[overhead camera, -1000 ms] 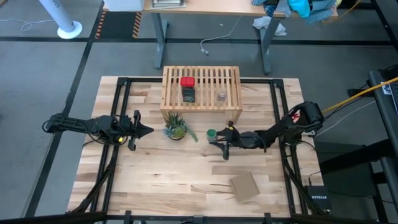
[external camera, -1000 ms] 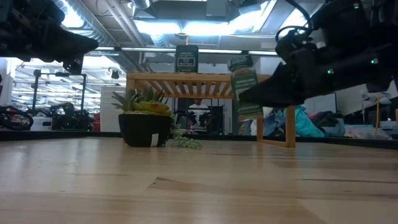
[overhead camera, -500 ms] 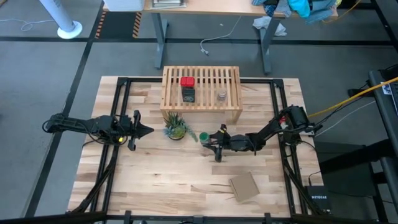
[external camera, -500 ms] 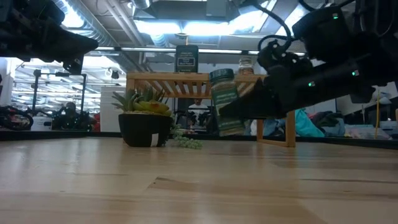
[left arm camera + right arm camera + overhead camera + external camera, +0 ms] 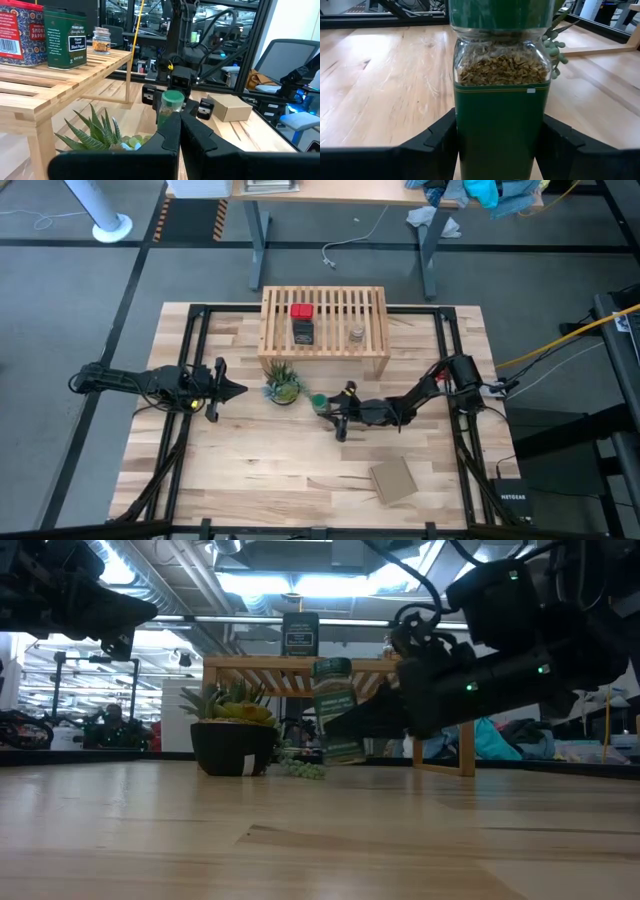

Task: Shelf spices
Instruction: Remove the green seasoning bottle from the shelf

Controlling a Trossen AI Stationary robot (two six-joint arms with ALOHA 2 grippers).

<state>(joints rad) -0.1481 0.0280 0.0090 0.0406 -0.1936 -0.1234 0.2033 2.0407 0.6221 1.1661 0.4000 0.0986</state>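
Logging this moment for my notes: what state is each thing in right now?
Green-capped jar: upright, held off the table beside the plant.
Right gripper: holding the green-capped jar.
Left gripper: shut, empty, waiting left of the plant.
Red tin: upright on the shelf.
Dark tin: upright on the shelf.
Small clear jar: upright on the shelf.
Shelf: holds three containers.
Plant: upright.

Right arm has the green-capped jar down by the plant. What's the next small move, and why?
Probably move it further left first. The right gripper is gripping the green-capped jar, held low, close to the potted plant, below the shelf top where the other three spices sit. Raise it only after that, then carry it over the slats.
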